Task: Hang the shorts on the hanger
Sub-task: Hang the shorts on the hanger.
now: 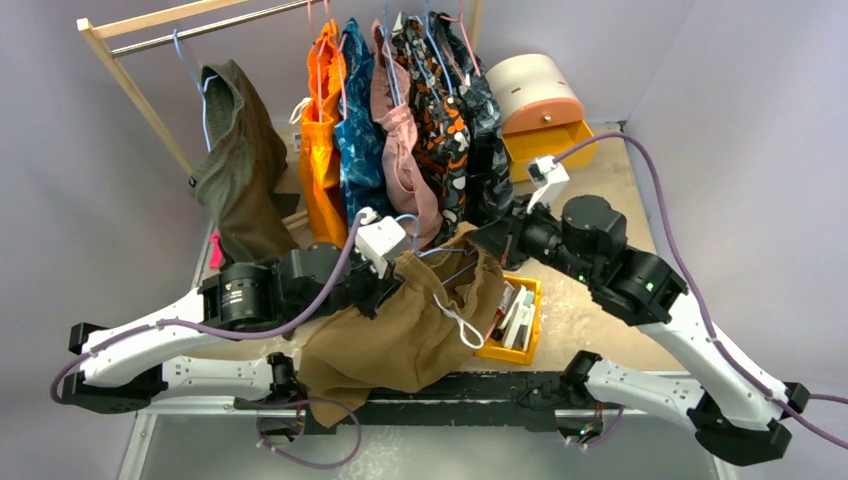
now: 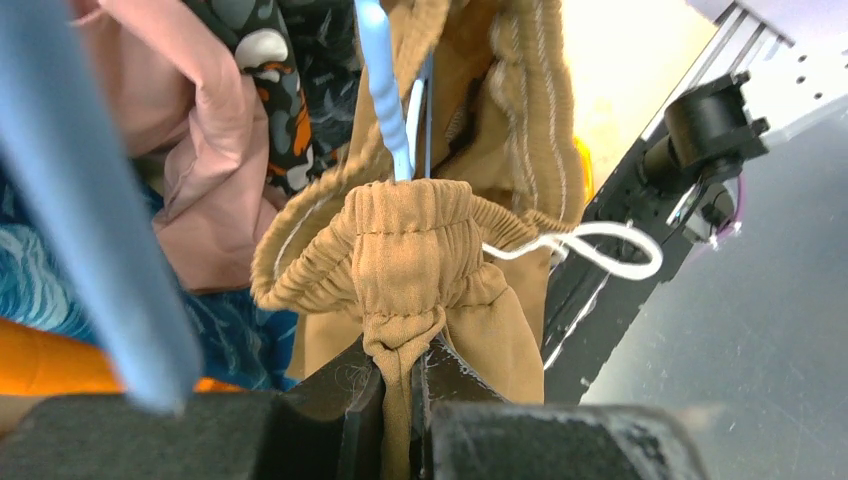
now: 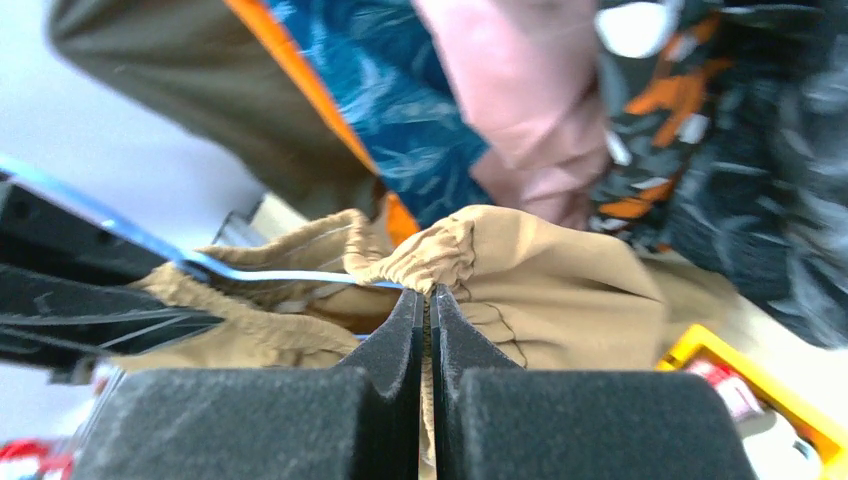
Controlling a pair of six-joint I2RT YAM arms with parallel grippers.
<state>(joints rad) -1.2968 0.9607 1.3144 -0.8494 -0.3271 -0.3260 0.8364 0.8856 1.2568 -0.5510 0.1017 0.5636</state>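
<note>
At the far left, a dark olive-green garment (image 1: pixel 235 160) is seen hanging from a wooden rack (image 1: pixel 92 28), with a row of orange, blue, pink and patterned clothes (image 1: pixel 400 120) hung beside it. Below these, the left gripper (image 2: pixel 400 372) is clenched on a bunched fold of the elastic waistband of the large tan-brown cloth shorts (image 1: pixel 400 325). The shorts are held up between the two arms, and their legs are draped down over the table's near edge. A thin light-blue clothes hanger (image 2: pixel 385 100) is seen passing down behind the pinched fold, and a white drawstring loop (image 2: pixel 600 250) dangles to its right. Further right, the right gripper (image 3: pixel 428 300) is clamped on another part of the gathered waistband, with the hanger's blue wire lying just beside its tips. A yellow plastic bin (image 1: pixel 505 353) is set on the table under that arm.
</note>
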